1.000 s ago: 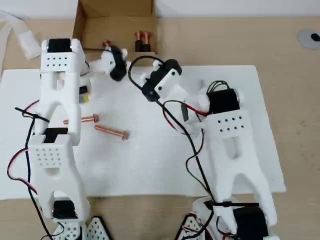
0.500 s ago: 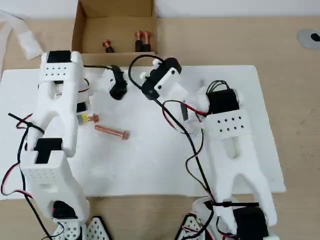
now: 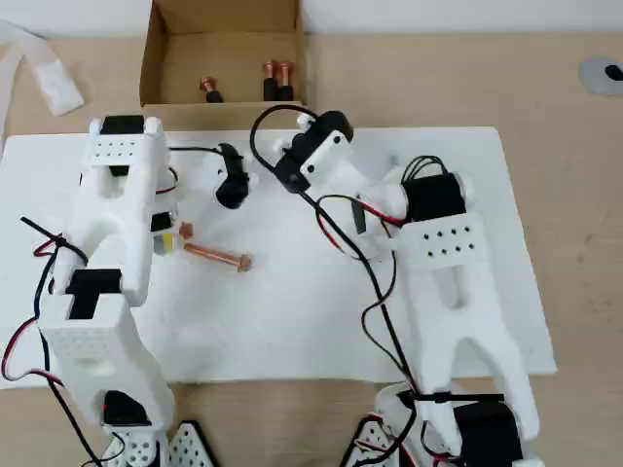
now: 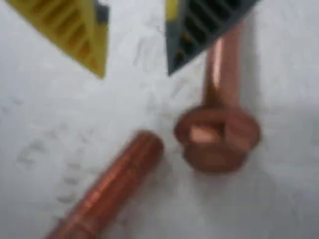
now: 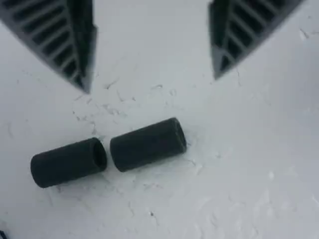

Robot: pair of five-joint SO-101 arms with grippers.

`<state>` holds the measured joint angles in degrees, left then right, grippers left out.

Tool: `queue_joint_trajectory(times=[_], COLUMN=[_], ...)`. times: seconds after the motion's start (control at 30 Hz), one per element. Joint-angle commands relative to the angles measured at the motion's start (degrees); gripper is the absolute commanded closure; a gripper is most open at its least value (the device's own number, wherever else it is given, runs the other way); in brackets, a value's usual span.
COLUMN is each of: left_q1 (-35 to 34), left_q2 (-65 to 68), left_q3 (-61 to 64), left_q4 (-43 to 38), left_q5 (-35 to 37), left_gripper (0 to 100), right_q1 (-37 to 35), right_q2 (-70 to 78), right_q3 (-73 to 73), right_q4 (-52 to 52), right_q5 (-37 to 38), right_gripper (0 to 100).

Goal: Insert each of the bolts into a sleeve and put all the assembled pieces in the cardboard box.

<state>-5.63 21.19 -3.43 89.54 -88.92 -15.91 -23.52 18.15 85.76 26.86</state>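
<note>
Two copper bolts lie on the white mat. The longer one (image 3: 219, 256) is in the open, and its threaded end (image 4: 109, 189) shows in the left wrist view. The other bolt's head (image 3: 185, 230) (image 4: 217, 137) sits just beside my left gripper (image 3: 165, 232) (image 4: 134, 72), which hangs open low over the mat, with that bolt's shaft under one yellow-taped finger (image 4: 199, 30). Two black sleeves (image 5: 67, 162) (image 5: 148, 144) lie end to end below my open right gripper (image 5: 149, 82) (image 3: 362, 219). The cardboard box (image 3: 151, 58) holds assembled pieces (image 3: 209, 89) (image 3: 275, 80).
The white mat (image 3: 458, 156) covers the middle of the wooden table. Black cables (image 3: 375, 282) trail from the right arm across the mat. White strips (image 3: 49, 73) lie at the far left, and a grey disc (image 3: 604, 73) at the far right.
The left arm has drawn back from the cardboard box, leaving an assembled piece inside, and its gripper has come down over the nearer bolt. The right arm has hardly moved.
</note>
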Motion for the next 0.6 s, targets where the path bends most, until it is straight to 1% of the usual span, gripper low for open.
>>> queue_joint_trajectory(times=[0.0,0.37,0.47,0.57], left_q1=[0.9,1.1,0.7,0.5], left_q2=[-3.3,-3.9,-3.9,-3.9], left_q3=[2.9,1.2,-1.5,-6.8], left_q4=[-3.7,-3.8,-3.2,-0.4], left_q5=[-0.9,-0.8,0.0,0.4], left_gripper=[91,91,91,91], right_q1=[0.8,0.7,0.7,0.6], right_q2=[-2.0,-2.0,-2.0,-2.0], right_q3=[0.0,1.2,3.5,5.0], right_q4=[-0.8,-1.7,-3.1,-4.4], right_q5=[-0.3,-0.4,-0.4,-0.4], right_gripper=[80.7,80.7,80.7,80.7])
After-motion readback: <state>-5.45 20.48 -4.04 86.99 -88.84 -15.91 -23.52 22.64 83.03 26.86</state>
